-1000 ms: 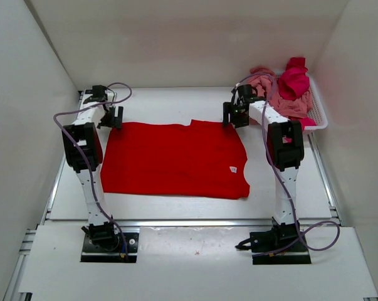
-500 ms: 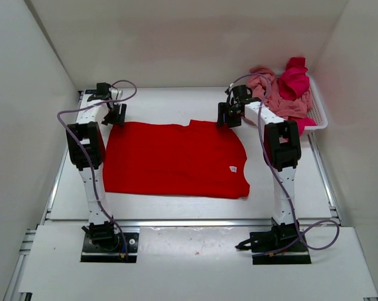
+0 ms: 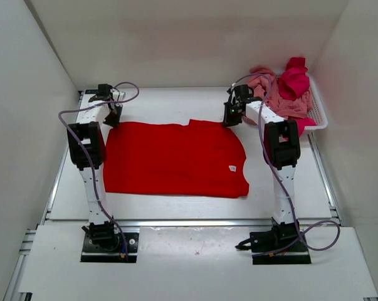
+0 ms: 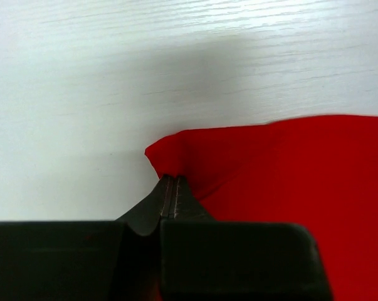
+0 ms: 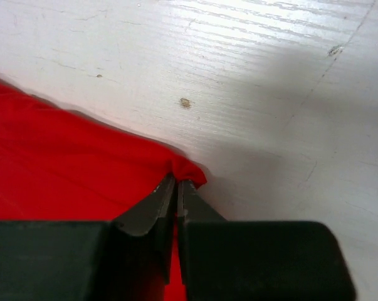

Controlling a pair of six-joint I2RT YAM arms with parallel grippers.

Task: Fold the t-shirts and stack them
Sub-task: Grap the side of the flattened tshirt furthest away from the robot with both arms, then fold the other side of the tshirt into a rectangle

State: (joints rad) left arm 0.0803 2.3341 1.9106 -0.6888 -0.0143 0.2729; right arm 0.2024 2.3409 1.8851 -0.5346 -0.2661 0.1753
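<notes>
Though earlier open, pincers (image 4: 170,183) (image 5: 177,186) on t-shirt (image 3: 176,160)

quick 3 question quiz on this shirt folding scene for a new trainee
1. True or false: the red shirt lies spread out on the table.
2. What is the left gripper shut on? A) a far corner of the red shirt B) a towel C) nothing
3. Fill in: the magenta shirt and the pink shirt sit heaped in the white ____.
Key: 1 true. 2 A. 3 basket. Note that the right gripper pinches the red shirt's other far corner.
</notes>
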